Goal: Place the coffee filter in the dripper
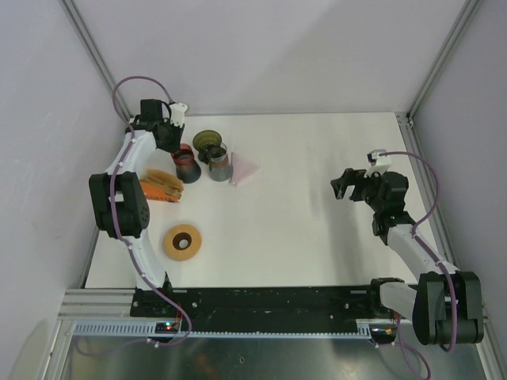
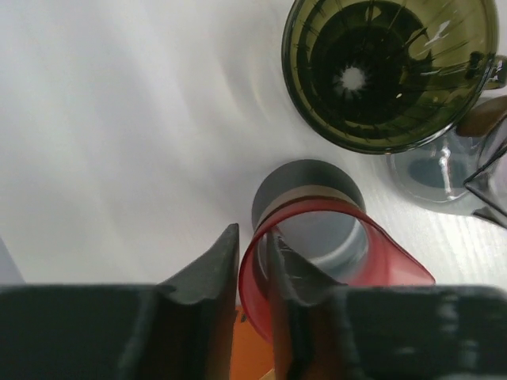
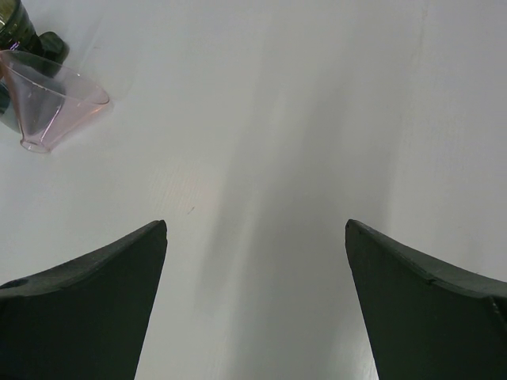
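Observation:
A red translucent dripper (image 1: 186, 165) (image 2: 348, 245) stands on a dark round base at the back left. My left gripper (image 1: 179, 152) (image 2: 252, 231) reaches down onto its back-left rim, one finger outside and one inside, the jaws closed narrowly on the rim wall. A brown-orange stack of coffee filters (image 1: 162, 186) lies just in front of it, and shows as an orange patch (image 2: 253, 348) between the fingers. My right gripper (image 1: 343, 188) (image 3: 256, 226) hovers wide open over bare table at the right, holding nothing.
A dark green dripper (image 1: 207, 141) (image 2: 392, 67) and a grey glass one (image 1: 219, 165) (image 2: 444, 170) stand next to the red one. A pink clear cone (image 1: 244, 169) (image 3: 51, 99) lies on its side. A tan ring (image 1: 182, 241) sits nearer the left arm's base.

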`<state>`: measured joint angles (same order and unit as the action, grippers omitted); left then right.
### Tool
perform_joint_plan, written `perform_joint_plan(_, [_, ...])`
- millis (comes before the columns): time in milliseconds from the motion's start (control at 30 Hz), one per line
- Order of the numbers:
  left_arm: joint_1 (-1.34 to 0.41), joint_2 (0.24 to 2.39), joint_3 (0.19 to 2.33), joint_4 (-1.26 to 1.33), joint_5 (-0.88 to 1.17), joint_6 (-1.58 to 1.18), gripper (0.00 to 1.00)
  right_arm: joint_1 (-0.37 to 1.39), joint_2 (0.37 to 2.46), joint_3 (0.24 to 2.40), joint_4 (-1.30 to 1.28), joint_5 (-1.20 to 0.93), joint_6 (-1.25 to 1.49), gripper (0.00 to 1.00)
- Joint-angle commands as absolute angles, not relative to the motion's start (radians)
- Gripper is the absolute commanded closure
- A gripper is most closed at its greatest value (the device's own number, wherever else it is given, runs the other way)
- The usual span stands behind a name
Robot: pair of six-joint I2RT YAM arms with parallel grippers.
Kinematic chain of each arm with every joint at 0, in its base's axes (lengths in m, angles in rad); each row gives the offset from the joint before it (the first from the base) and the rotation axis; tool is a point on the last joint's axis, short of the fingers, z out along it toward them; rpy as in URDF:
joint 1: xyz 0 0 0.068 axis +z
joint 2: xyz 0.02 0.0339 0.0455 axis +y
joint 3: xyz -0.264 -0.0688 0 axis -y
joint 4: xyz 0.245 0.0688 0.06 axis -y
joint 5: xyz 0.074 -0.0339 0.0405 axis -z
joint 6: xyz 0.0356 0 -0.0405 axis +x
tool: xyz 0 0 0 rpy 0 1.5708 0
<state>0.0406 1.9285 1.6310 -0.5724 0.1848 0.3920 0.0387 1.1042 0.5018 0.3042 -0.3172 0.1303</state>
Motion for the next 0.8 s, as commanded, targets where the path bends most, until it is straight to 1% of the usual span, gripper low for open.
perform_joint_plan(0, [0.046, 1.928, 1.658, -0.575, 0.2, 0.399, 0.85, 0.045, 1.1, 0.543, 0.315, -0.301, 0.122, 0.01])
perform_joint_plan(33, [0.046, 1.921, 1.657, -0.577, 0.206, 0.392, 0.92, 0.045, 1.098, 0.543, 0.314, -0.3, 0.122, 0.01])
perform_joint_plan(67, [0.046, 1.914, 1.657, -0.577, 0.214, 0.383, 0.96, 0.045, 1.098, 0.543, 0.313, -0.299, 0.123, 0.01])
perform_joint_plan(133, [0.045, 1.891, 1.651, -0.577, 0.226, 0.373, 0.99, 0.046, 1.098, 0.543, 0.312, -0.297, 0.121, 0.01])
perform_joint_plan(433, [0.046, 1.712, 1.623, -0.584, 0.176, 0.317, 1.0, 0.047, 1.095, 0.543, 0.314, -0.304, 0.127, 0.01])
perform_joint_plan(633, [0.031, 1.551, 1.626, -0.633, 0.216, 0.262, 1.0, 0.051, 1.077, 0.543, 0.309, -0.301, 0.143, 0.01])
perform_joint_plan(767, [-0.062, 1.459, 1.637, -0.687, 0.247, 0.249, 1.0, 0.061, 1.059, 0.546, 0.299, -0.282, 0.158, 0.01])
